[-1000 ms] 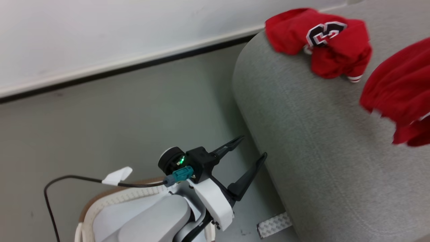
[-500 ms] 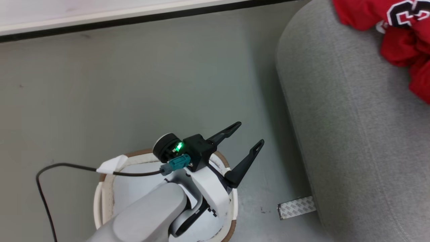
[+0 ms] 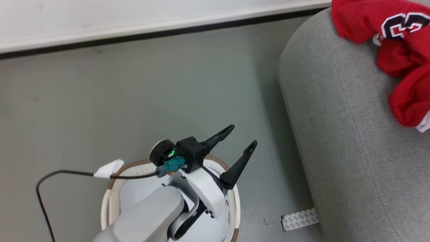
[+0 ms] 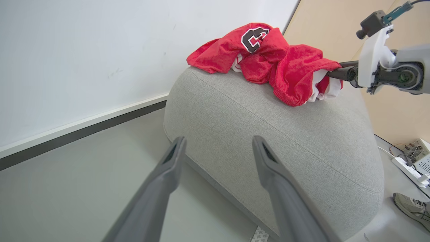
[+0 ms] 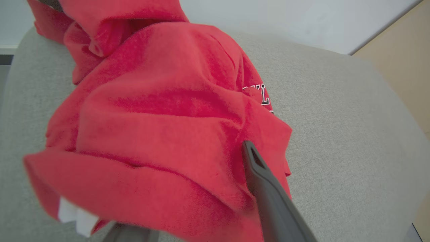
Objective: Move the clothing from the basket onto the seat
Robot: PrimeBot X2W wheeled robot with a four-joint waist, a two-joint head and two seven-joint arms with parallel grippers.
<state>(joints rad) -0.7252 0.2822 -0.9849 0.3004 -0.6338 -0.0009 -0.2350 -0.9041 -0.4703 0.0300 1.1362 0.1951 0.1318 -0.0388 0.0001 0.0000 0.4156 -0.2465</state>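
Where heaped on seat [image 4: 309, 134], clothing [image 4: 285, 67] red, crumpled, perhaps numbered jersey

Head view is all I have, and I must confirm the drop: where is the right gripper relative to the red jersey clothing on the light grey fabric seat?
Observer: The right gripper is at the edge of the crumpled red jersey clothing, which lies on the large light grey woven seat.
Operator: Is it gripping?
Observer: Its jaws stand apart; cloth drapes over one finger, the other finger rests bare against it.
Operator: Anyone nearby?
Observer: A person's grey shoe is close beside the seat.
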